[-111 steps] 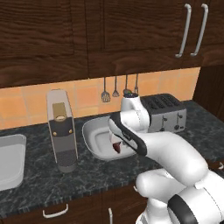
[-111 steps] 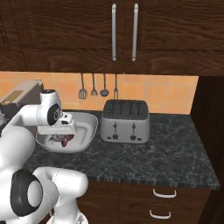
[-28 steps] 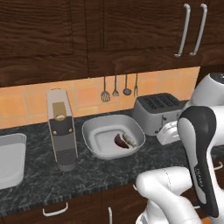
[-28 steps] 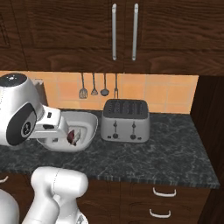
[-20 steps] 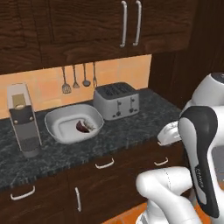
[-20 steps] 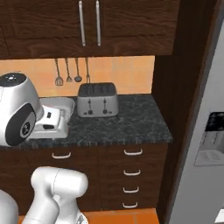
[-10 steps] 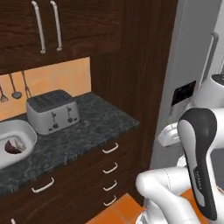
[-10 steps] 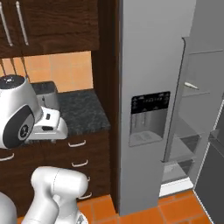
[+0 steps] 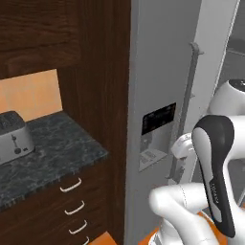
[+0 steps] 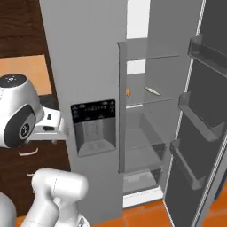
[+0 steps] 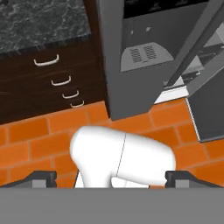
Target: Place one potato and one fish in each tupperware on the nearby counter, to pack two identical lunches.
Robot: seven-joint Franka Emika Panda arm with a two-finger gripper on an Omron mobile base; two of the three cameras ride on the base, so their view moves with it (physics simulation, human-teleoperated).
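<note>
One slim pale fish [image 10: 152, 91] lies on a glassy fridge shelf [image 10: 153, 96]; the hand [image 11: 112, 178] gapes wide, empty.

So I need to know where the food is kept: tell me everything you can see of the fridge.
The fridge is tall, grey and metallic-looking, beside dark wood cabinets. Its closed left door carries a dark dispenser panel with a recess below. The right door stands open, with empty-looking door bins. On a clear shelf inside lie a small orange lump, likely the potato, and a slim pale fish, apart from each other.
</note>
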